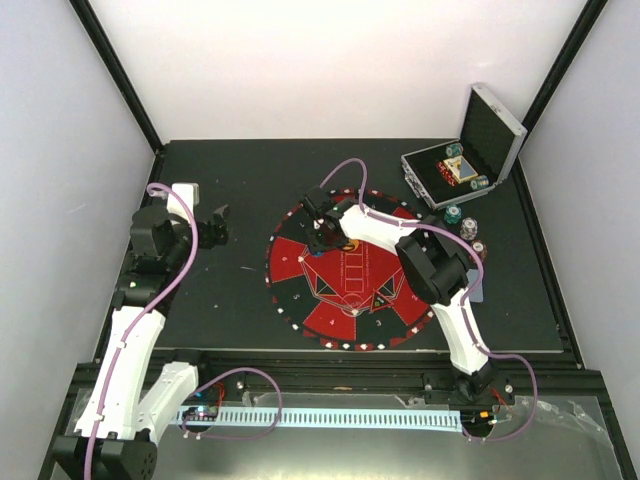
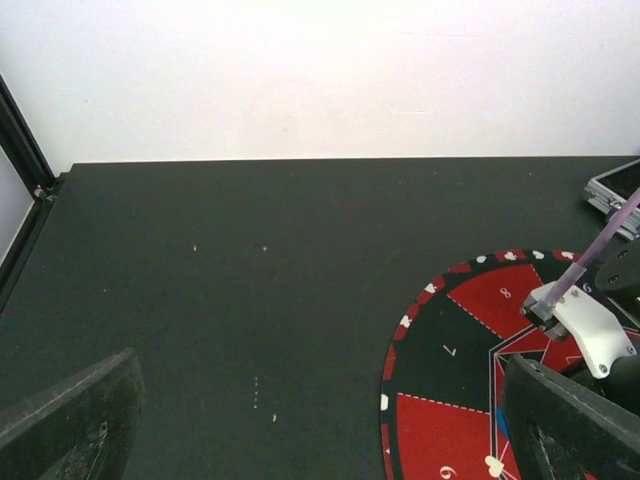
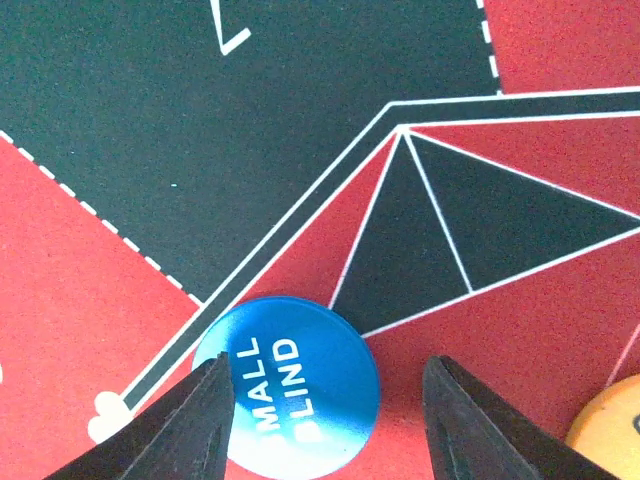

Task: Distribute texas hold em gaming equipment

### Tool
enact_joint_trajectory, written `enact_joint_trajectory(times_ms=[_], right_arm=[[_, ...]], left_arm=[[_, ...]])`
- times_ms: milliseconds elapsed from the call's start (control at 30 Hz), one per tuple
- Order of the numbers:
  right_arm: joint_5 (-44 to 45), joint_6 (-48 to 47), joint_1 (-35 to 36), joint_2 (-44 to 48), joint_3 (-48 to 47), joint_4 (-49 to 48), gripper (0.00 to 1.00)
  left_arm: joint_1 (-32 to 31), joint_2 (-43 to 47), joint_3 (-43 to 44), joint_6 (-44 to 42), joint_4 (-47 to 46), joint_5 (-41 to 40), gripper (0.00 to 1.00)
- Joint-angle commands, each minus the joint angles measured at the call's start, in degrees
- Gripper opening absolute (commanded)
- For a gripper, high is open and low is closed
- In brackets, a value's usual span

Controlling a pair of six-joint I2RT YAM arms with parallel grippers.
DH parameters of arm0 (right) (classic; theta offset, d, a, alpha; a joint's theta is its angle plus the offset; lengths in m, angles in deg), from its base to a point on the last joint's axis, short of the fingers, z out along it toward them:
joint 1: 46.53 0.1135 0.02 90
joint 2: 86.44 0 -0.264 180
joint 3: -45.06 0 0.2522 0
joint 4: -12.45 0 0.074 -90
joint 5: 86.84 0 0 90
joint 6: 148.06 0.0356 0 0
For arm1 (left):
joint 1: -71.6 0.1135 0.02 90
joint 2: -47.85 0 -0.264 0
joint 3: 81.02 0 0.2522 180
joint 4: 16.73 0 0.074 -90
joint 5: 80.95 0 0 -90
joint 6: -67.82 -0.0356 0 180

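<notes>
— From above, how far along?

— Early, by the look of it. Shows the right two-finger gripper [image 1: 318, 238] low over the far-left part of the big round red-and-black mat [image 1: 300, 268], mid-bench. Shows small round teal and white-grey poker chips [image 1: 453, 214] stacked near the right edge, just beside the silver hinged metal case [image 1: 490, 130], open at the far right corner with more inside.

— And from the left wrist?

— Shows the left gripper [image 2: 320, 420] spread wide, holding nothing, over bare black bench towards the left edge.

— From the right wrist?

— Shows parted fingers [image 3: 190, 430] either side of a round blue "small blind" marker disc [image 3: 300, 385], flat on the mat. Cannot tell whether touching. Catches a round orange marker disc [image 3: 610, 430] near it, also on the mat.

— Verdict?

— Done with two markers at most. Yet to share out the chips round the numbered segments.
</notes>
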State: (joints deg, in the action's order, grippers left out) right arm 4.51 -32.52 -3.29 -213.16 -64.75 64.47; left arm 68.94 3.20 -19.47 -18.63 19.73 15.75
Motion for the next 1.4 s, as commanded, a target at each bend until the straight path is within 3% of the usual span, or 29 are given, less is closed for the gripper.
enact_joint_trajectory(times_ms=[0,833,1100,1367], right_arm=[[-4.8,-0.9,-0.1,0.1,1.3,-2.5,0.52],[-8.7,-0.8,3.9,-0.6,1.0,-2.9,0.47],[3.5,-3.3,2.2,5.4,-3.1,3.6,0.56],[1.5,-5.4,-1.1,7.0,0.2,2.7,0.61]], left_arm=[[-0.2,-0.2,0.3,0.4,-0.1,0.9,0.99],[-0.4,-0.4,0.2,0.7,-0.2,1.4,0.99],[-0.4,-0.5,0.3,0.7,-0.1,1.3,0.99],[-0.4,-0.3,0.3,0.7,-0.1,1.3,0.99]])
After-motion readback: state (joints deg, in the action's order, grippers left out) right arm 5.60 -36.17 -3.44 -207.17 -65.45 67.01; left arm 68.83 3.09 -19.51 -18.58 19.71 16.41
